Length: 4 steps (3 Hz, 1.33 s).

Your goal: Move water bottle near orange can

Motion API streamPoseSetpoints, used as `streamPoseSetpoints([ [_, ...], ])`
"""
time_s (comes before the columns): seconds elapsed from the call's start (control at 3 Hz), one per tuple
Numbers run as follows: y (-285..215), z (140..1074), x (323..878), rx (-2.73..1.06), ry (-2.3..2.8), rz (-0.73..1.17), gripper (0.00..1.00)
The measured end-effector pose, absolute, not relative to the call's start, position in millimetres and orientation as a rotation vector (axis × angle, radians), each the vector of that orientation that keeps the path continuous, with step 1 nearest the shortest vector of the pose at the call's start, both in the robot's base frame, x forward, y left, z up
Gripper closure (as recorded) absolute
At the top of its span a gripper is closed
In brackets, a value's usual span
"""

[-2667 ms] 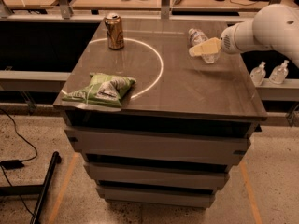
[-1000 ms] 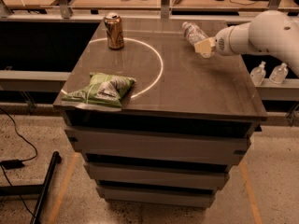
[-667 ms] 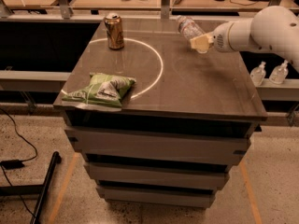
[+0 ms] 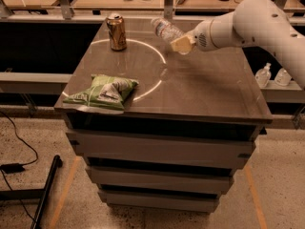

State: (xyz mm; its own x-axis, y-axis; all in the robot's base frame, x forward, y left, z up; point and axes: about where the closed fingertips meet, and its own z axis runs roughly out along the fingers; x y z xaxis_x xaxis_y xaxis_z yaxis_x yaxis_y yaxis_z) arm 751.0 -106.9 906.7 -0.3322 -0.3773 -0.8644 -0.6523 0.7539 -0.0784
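Holding the water bottle (image 4: 166, 29) near one end, the tool (image 4: 181, 44) hangs over the far part of the table (image 4: 214, 94). It is closed on the bottle, which is tilted in the air with its cap end pointing up and toward the orange can (image 4: 116, 31). The bottle is off the table and to the right of the can, near it but apart.

The grip looks like the main risk. The tool holds the bottle near its end, so most of the body juts out beyond it. The crinkled plastic would probably give under pressure, and the bottle could pivot or slip free during the carry. If it is set down at this tilt, it may land on an edge and roll when released, either off the far side of the table or into the can. The can stands upright close to the far left corner. A sweep that carries too far left could knock it over or push it off the table.

The count is one water bottle, one orange can, one green snack bag (image 4: 102, 90) lying well apart at the near left, one tool and one table. Two small pale bottles (image 4: 262, 74) sit on a ledge beyond the right edge.
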Motion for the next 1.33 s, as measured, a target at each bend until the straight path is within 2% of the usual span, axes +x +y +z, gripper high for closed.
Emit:
streamPoseSetpoints([
  [0.67, -59, 896, 748, -0.892, 1.969, 0.437, 0.96],
  [1.0, -43, 892, 748, -0.9, 1.963, 0.473, 0.67],
  [1.33, -32, 882, 749, -0.903, 1.968, 0.491, 0.43],
])
